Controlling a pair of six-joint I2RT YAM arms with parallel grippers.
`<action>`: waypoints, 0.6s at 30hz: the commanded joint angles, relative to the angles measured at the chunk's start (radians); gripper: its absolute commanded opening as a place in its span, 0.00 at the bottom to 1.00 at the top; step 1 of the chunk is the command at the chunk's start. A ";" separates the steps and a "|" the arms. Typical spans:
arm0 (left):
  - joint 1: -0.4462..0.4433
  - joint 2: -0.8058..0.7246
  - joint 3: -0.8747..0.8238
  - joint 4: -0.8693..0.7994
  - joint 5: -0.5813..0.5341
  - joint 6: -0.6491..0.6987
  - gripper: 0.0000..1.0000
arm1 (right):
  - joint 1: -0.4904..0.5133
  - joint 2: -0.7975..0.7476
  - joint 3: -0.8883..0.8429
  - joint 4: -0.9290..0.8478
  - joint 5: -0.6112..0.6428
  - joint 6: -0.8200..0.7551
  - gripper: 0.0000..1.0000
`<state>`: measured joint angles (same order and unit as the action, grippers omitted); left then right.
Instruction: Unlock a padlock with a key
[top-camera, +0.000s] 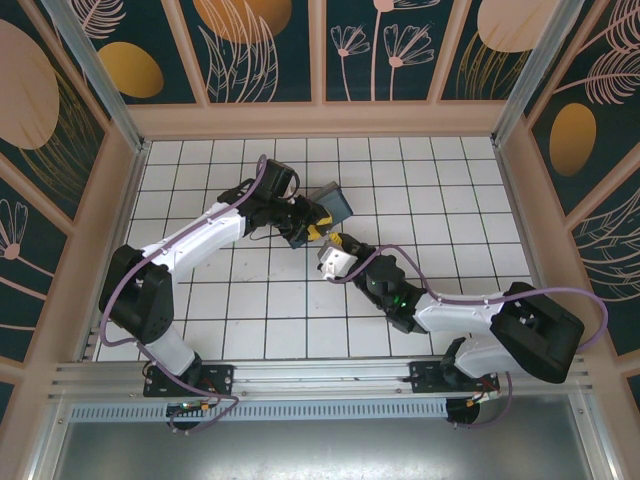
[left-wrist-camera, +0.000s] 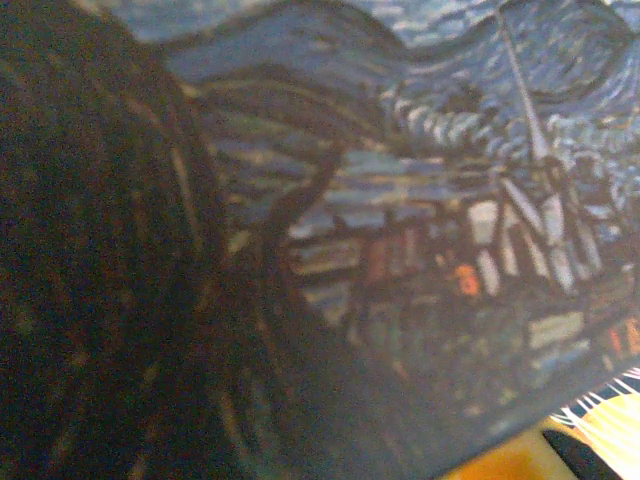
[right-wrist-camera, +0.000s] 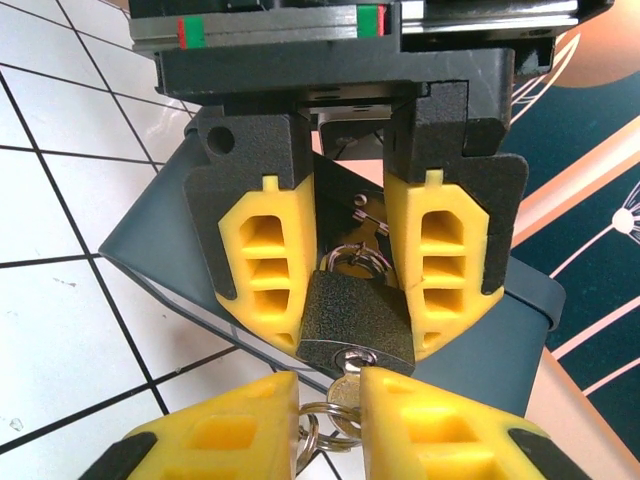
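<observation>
In the right wrist view the small dark padlock (right-wrist-camera: 357, 318) hangs keyhole-down between the yellow fingers (right-wrist-camera: 262, 262) of my left gripper (right-wrist-camera: 356, 300), which is shut on its body. The thin shackle (right-wrist-camera: 350, 258) loops above it. A grey key (right-wrist-camera: 347, 383) sits in the keyhole, its ring (right-wrist-camera: 322, 432) dangling below. My right gripper (right-wrist-camera: 333, 425) frames the key head; the left finger stands clear of it, the right finger touches or overlaps it. From above, both grippers (top-camera: 312, 228) (top-camera: 337, 250) meet at mid-table.
The Starry Night tin (top-camera: 335, 203) stands tilted right behind the left gripper; its painted face (left-wrist-camera: 450, 200) is pressed close to the left wrist camera and its grey side (right-wrist-camera: 500, 345) sits behind the padlock. White grid tiles (top-camera: 440, 190) surround the arms inside wooden walls.
</observation>
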<state>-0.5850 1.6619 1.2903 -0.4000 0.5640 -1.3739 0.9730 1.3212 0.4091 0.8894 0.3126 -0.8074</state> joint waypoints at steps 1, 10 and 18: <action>0.002 -0.007 0.050 0.043 0.030 -0.005 0.23 | -0.022 0.015 -0.008 0.024 0.017 -0.012 0.25; 0.002 -0.013 0.052 0.047 0.035 -0.010 0.23 | -0.027 0.054 -0.008 0.053 0.029 -0.072 0.27; 0.002 -0.017 0.049 0.052 0.044 -0.011 0.23 | -0.034 0.089 0.007 0.080 0.024 -0.104 0.25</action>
<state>-0.5823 1.6619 1.2907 -0.4004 0.5423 -1.3743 0.9554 1.3834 0.4091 0.9699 0.3099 -0.8879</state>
